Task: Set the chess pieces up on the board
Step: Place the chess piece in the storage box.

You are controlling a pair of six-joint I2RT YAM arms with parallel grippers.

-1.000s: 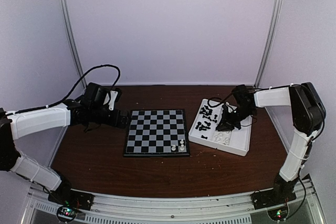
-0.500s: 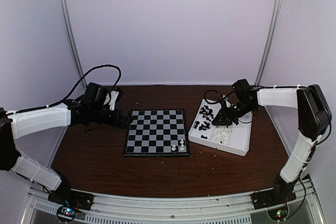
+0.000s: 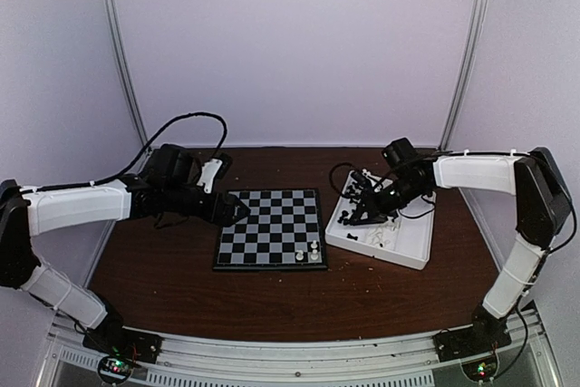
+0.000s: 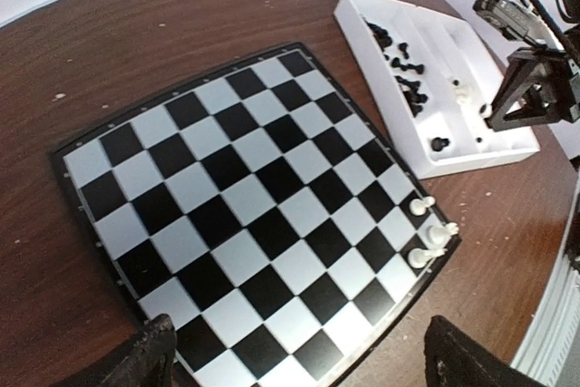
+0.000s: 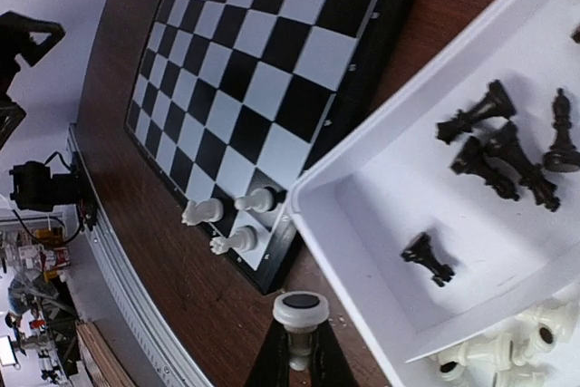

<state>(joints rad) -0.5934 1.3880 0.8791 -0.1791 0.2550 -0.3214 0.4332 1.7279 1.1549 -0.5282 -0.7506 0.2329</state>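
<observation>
**Inspector:** Overhead view. Where is the board?

**Assistant:** The board lies flat on the table, mid-scene. A white trio stands in its near right corner; the other squares are bare. The tray sits just beside the board's right edge, angled.

**Inspector:** And the arms?

**Assistant:** The left gripper hovers at the board's far left edge. The right gripper hangs over the tray's left end. Both pincers are too small here to judge.

**Inspector:** Left wrist view.

**Assistant:** The left gripper is released. Its two fingers are spread wide at the bottom corners, with nothing between them but the board below. The trio is clustered at the board's right corner. Black pieces lie in the tray's left compartment. The right gripper shows over the tray's right end. I cannot tell its load from here.

**Inspector:** Right wrist view.

**Assistant:** The right gripper is clenched on a white piece. The piece's round base faces the camera and hangs clear of everything, seen against bare table just off the tray's corner. The board runs alongside the tray. On the trio, two sit on the edge row and one is a square in. In the tray are a heap of black pieces, one black pawn lying apart, and loose whites in the next compartment.
</observation>
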